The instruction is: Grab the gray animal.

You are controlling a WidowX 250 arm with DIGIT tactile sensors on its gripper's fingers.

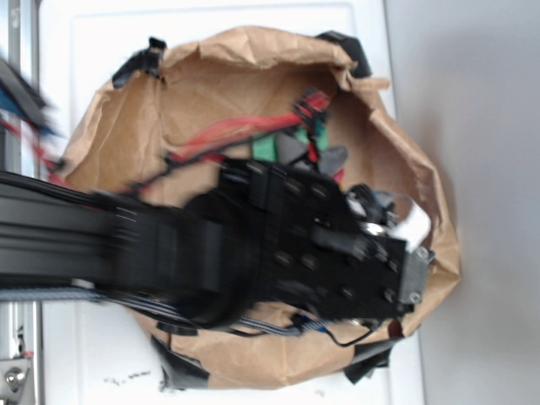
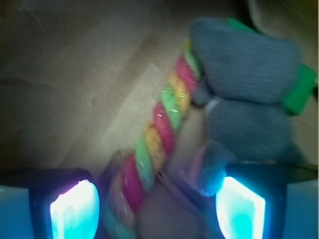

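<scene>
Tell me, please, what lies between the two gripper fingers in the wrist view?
The twisted rope runs up between the fingers; the gray animal sits above the right-hand one.

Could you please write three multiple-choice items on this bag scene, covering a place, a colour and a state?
1. In the wrist view, where is the gray animal relative to the twisted rope?
A. left of it
B. right of it
C. under it

2. What colour is the block behind the animal?
A. green
B. orange
C. white

3. How does the tool stand?
A. shut on the rope
B. shut on the animal
C. open

Answers:
1 B: the plush lies against the rope's right side.
2 A: green edges show past the plush.
3 C: its fingers stand wide apart, with the rope's end between them.
</scene>
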